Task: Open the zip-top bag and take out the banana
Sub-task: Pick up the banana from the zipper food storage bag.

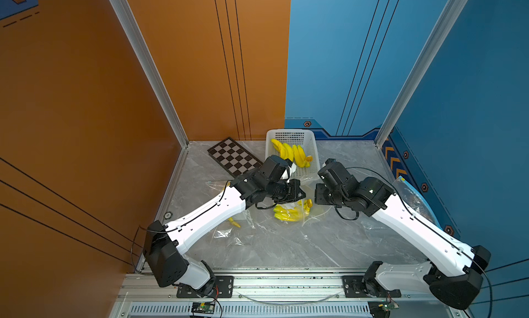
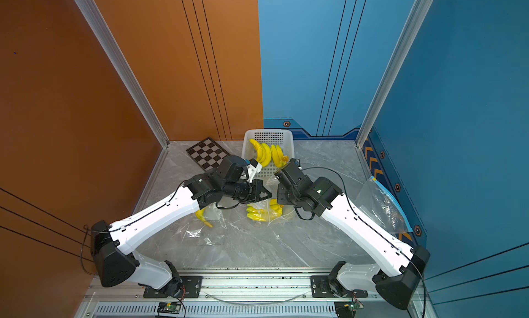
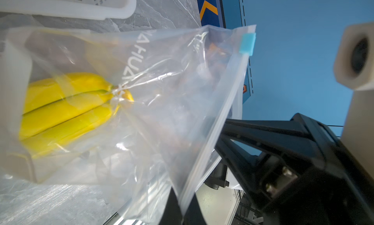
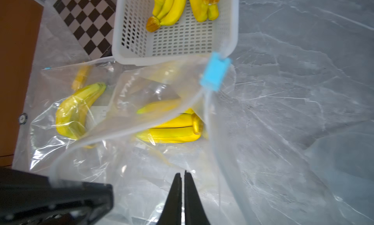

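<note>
A clear zip-top bag [image 3: 162, 116] with a blue slider [image 3: 247, 44] lies mid-table between both arms. The yellow banana [image 3: 66, 108] bunch is inside it, and shows in both top views [image 1: 286, 215] [image 2: 263, 213]. My left gripper [image 3: 183, 215] is shut on the bag's zip edge, holding that rim up. The right wrist view shows the bag mouth [image 4: 210, 116] gaping below the slider [image 4: 215, 74], the banana [image 4: 174, 128] visible within. My right gripper [image 4: 182, 174] is shut, its tips against the bag's film at the mouth. Whether it pinches film I cannot tell.
A white basket [image 1: 292, 135] holding other banana bunches stands just behind the bag. A chessboard [image 1: 233, 156] lies back left. A second clear bag with a banana [image 4: 79, 110] lies under the left arm. Another clear bag [image 1: 415, 199] leans on the right wall.
</note>
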Controlling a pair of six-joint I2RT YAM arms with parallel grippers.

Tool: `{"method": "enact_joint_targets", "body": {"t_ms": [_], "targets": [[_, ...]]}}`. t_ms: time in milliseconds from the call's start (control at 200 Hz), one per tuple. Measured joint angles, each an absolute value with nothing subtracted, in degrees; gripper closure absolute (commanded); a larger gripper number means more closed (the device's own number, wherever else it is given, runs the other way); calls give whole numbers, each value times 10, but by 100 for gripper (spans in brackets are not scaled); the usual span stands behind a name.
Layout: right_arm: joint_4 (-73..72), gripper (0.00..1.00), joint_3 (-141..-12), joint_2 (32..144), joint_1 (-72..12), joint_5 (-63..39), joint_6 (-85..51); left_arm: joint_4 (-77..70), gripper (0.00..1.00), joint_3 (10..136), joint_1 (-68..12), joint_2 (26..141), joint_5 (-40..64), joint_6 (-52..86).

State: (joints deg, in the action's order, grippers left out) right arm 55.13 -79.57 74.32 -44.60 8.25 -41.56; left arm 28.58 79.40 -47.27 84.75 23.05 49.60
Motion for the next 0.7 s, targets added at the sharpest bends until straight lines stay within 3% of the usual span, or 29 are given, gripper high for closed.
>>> {"method": "enact_joint_targets", "body": {"t_ms": [320,511,701], "targets": [[422,96,-672,775,-457,36,-486,317,100,802,-473,848,208,507],[388,77,-635,787,-446,63,-495,319,100,802,-472,849,208,511],[361,76,-635,811,-409,58,-469,305,100,797,-462,858,230,510]]}}
